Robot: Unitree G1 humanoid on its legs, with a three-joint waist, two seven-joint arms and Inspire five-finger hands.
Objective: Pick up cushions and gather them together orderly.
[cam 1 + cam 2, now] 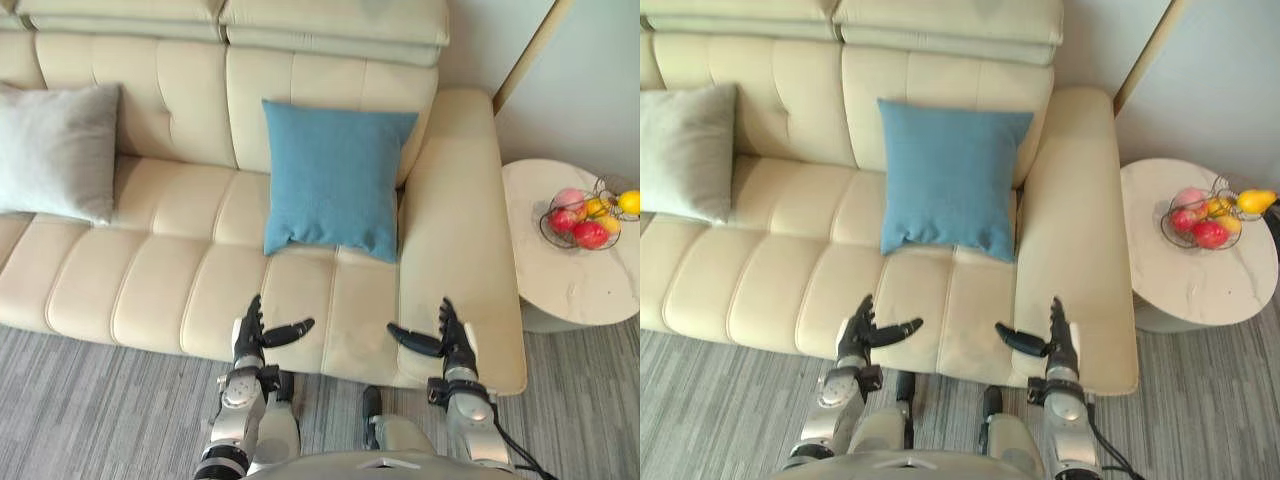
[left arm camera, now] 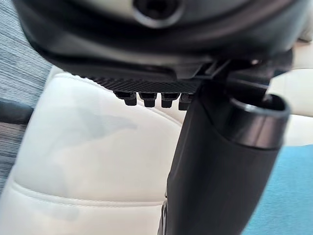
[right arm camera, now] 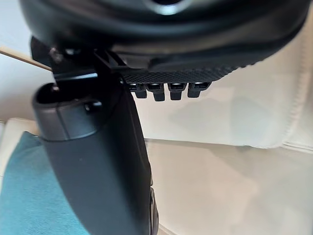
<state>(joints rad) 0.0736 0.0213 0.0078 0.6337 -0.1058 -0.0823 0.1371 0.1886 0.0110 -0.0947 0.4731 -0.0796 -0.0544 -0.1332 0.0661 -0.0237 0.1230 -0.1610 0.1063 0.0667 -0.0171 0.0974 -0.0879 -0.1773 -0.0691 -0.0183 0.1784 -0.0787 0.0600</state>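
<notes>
The left hand (image 1: 250,340) and the right hand (image 1: 455,342) hover over the front edge of the sofa (image 1: 150,285). Each is spread wide with straight fingers, thumbs turned in toward one another and holding nothing, a stance that looks set to take the blue cushion (image 1: 335,180) from both sides. That cushion leans against the sofa back at 12 o'clock from the hands, and the grey cushion (image 1: 55,150) leans well apart at about 10 o'clock, so nothing is gathered yet.

Sofa (image 1: 150,290) w/ blue cushion (image 1: 335,180), grey cushion (image 1: 55,150)
</notes>
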